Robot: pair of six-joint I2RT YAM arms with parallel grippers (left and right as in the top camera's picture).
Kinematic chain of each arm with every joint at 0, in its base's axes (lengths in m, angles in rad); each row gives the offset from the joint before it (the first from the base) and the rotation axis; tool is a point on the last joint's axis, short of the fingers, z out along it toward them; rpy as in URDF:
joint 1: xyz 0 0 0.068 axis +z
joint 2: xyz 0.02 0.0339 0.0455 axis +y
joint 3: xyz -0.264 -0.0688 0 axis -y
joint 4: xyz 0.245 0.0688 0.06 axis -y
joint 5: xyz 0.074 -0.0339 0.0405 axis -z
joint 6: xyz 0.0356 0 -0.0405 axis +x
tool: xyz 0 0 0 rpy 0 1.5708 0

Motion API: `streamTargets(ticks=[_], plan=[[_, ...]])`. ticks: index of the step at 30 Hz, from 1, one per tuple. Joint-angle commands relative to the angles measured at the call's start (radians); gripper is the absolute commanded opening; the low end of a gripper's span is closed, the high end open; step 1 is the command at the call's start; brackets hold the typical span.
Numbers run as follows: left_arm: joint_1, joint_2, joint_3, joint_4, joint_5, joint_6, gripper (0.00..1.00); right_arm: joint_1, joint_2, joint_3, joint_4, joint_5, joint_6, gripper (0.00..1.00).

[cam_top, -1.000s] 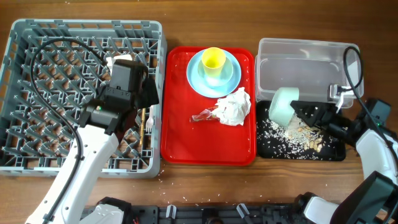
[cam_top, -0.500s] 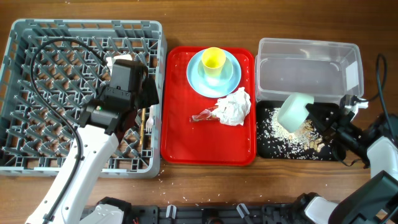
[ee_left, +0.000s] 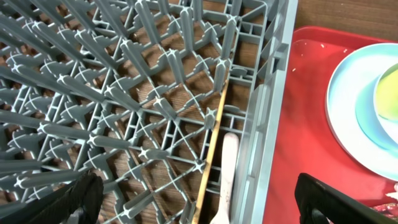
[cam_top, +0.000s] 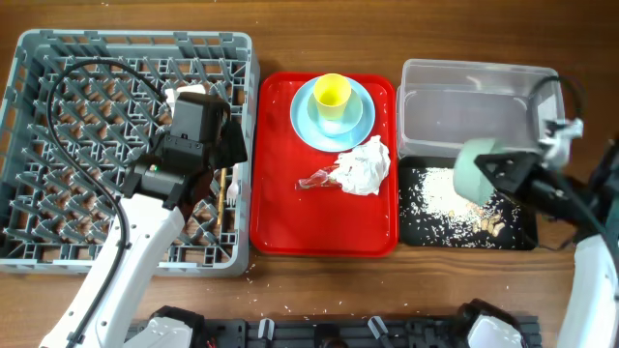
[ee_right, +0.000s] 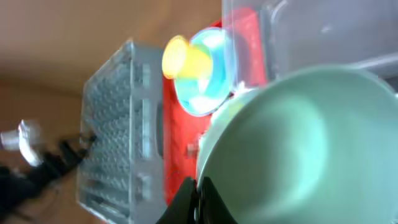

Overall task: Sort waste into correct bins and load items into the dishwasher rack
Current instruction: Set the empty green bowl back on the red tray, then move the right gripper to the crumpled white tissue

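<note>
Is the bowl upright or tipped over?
Tipped: the bowl, held by the right gripper over the black tray, shows its side wall from overhead.

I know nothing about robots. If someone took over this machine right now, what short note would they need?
Left gripper open, over the rack above the fork and chopsticks lying in it.
Right gripper shut on the bowl, held over the black tray.
Done: scraps in the black tray; fork and chopsticks racked.
Left: rack the bowl; plate, cup, napkin and wrapper wait on the red tray; clear tub looks empty.
</note>
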Motion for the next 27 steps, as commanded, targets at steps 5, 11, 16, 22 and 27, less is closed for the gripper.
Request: streamTargets(ticks=[5,11,16,22,27], plan=[[-0.003,-0.003,-0.003,0.002,-0.013,-0.013,1.00,0.860,0.135,0.068,0.091,0.465,0.248,0.04],[-0.003,-0.003,-0.003,0.002,-0.013,-0.013,1.00,1.275,0.548,0.068,0.307,0.615,0.422,0.04],[-0.003,-0.003,-0.002,0.002,-0.013,-0.013,1.00,1.287,0.634,0.085,0.373,0.476,0.334,0.30],[-0.003,-0.003,-0.002,0.002,-0.013,-0.013,1.00,1.155,0.552,0.283,0.095,0.676,0.116,0.55],[-0.003,-0.003,-0.003,0.002,-0.013,-0.013,1.00,1.008,0.557,0.211,0.072,0.941,0.119,0.86]])
